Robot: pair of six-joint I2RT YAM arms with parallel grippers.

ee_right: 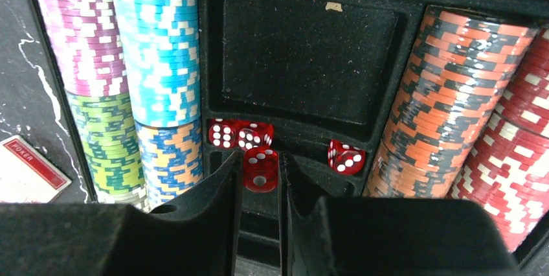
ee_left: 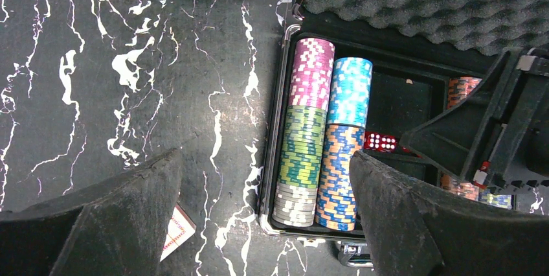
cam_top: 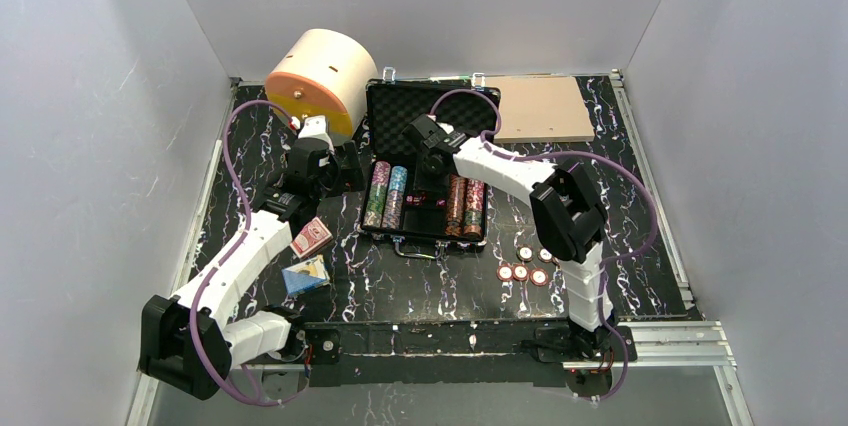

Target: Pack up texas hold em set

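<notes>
The right gripper (ee_right: 260,184) is pinching a red die (ee_right: 260,167) between nearly closed jaws, low over the dice slot in the middle of the open case (cam_top: 398,111), which is lying at the table's centre. To do this well, the arm is probably best lowering until the die is resting in the slot beside the three other dice (ee_right: 346,157). It should then be parting the jaws only slightly and rising straight up. The chips (ee_right: 155,62) are crowding close on the left and the orange row (ee_right: 440,94) on the right, so a wide release is risking a knock. The left gripper (ee_left: 264,158) is hanging fully open and empty over the table just left of the case. Waiting outside are the red deck (cam_top: 311,238), blue deck (cam_top: 305,277) and round buttons (cam_top: 521,272). The cylinder (cam_top: 320,81) and board (cam_top: 540,108) are sitting behind the case, apart from the work. The right arm itself is covering the card pocket from above.
</notes>
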